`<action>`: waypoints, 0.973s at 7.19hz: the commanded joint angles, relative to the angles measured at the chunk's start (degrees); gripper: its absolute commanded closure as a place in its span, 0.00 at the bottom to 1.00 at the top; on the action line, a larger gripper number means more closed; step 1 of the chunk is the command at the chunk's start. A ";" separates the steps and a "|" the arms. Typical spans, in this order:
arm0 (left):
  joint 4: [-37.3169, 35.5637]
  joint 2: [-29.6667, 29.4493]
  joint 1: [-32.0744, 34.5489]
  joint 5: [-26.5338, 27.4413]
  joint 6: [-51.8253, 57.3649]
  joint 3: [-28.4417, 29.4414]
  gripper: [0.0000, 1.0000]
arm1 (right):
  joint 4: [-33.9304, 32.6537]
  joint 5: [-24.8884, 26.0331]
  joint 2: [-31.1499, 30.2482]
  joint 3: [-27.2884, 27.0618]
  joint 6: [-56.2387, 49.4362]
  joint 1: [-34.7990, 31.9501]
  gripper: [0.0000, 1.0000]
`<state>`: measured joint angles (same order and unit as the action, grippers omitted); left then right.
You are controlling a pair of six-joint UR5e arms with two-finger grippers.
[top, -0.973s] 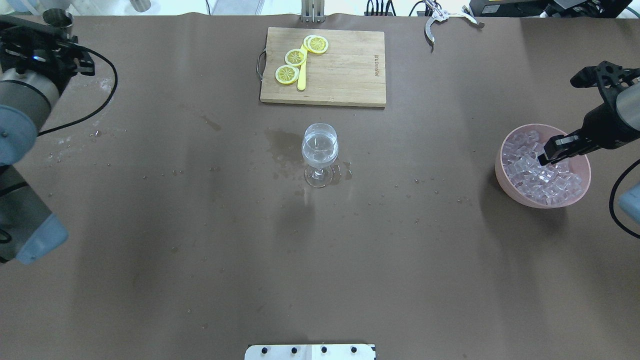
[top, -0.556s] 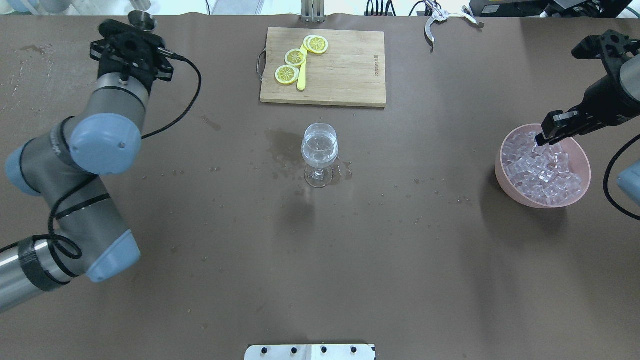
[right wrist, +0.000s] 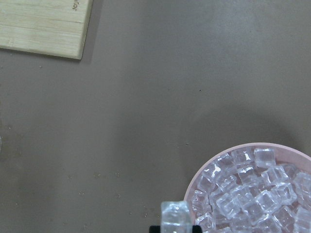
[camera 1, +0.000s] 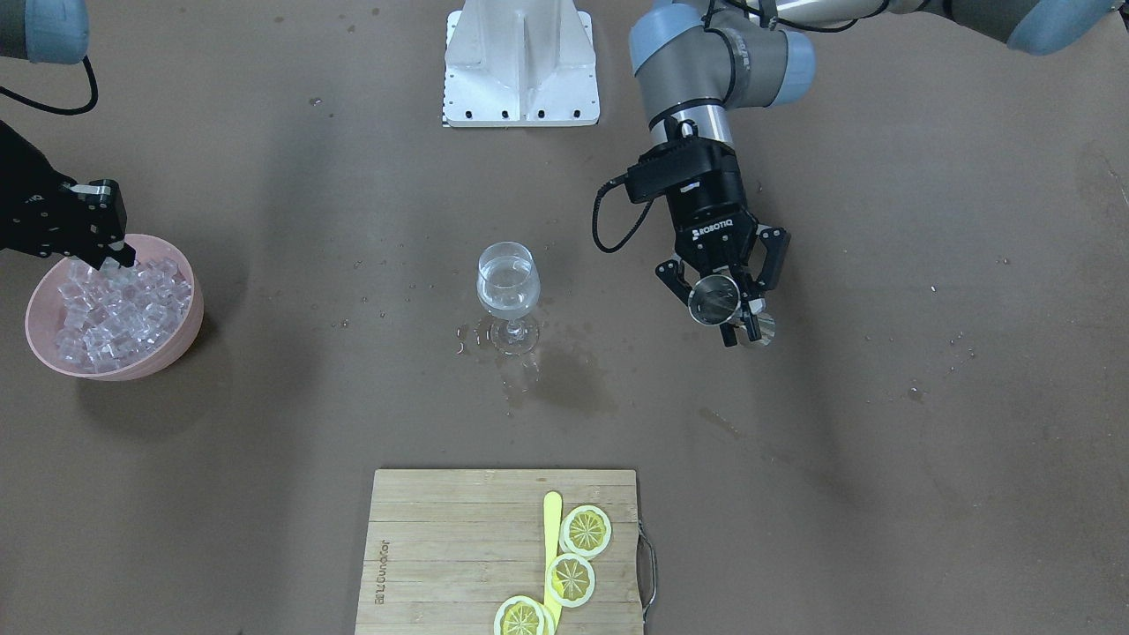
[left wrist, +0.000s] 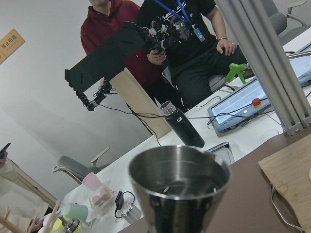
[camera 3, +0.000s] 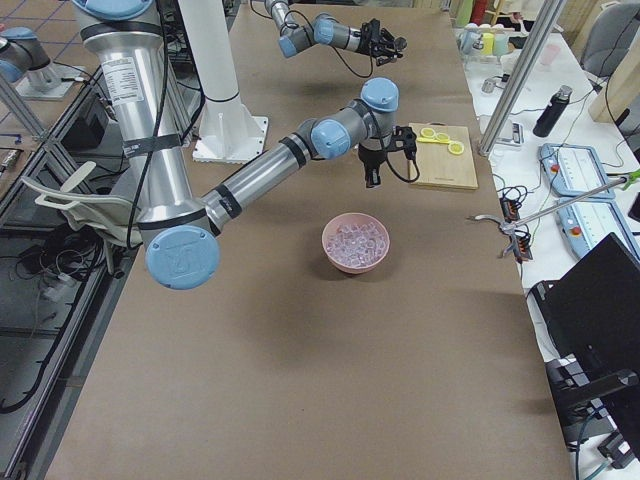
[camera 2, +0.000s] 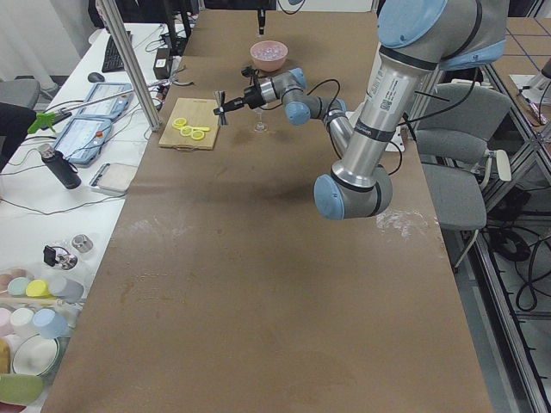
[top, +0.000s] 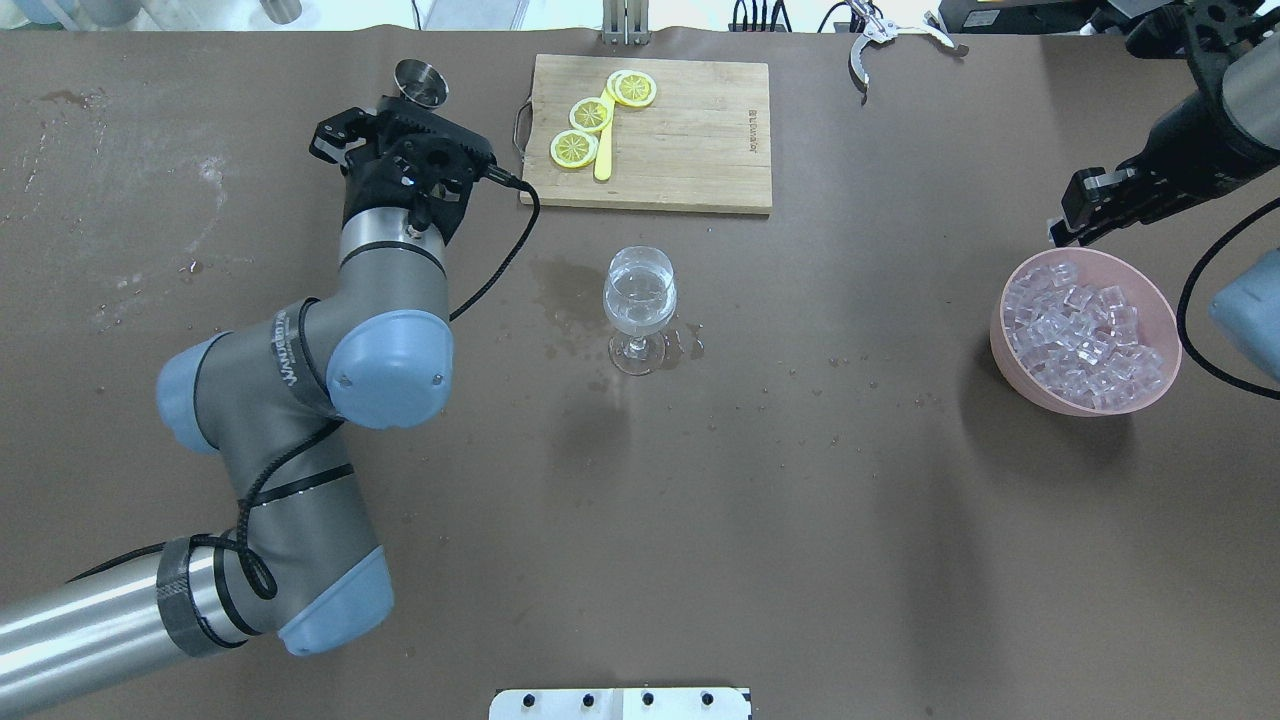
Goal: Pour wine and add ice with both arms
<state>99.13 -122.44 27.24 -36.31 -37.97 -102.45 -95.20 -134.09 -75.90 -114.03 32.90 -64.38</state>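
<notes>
We judge the pour at least partly done: the wine glass (top: 640, 298) on the table already holds wine (camera 1: 507, 298), and we see no cube in it. Left of the glass, the left claw (camera 1: 725, 302) pinches a steel cup (left wrist: 179, 187); we cannot tell what the cup holds. Well right of the glass, the right claw (top: 1072, 218) pinches one ice cube (right wrist: 174, 214) by the pink bowl (top: 1000, 340) of ice (top: 1085, 330). Adding cubes to the glass remains.

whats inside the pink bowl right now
The pink bowl is piled with clear ice cubes. They cover its floor, so anything beneath them cannot be seen.
</notes>
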 commanded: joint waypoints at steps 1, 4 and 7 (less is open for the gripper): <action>-7.69 -4.71 -2.36 2.90 0.00 0.05 1.00 | -1.22 0.05 1.19 -0.05 1.11 -0.04 0.80; -14.73 -8.33 -5.87 7.99 0.00 0.40 1.00 | -1.39 -0.12 1.37 0.13 1.11 -0.91 0.80; -21.33 -11.67 -7.72 10.81 0.00 2.06 1.00 | -2.27 -0.21 1.63 0.04 1.11 -1.18 0.80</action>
<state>80.25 -132.61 20.03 -26.61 -37.97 -101.33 -97.17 -134.15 -74.35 -113.89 34.01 -65.42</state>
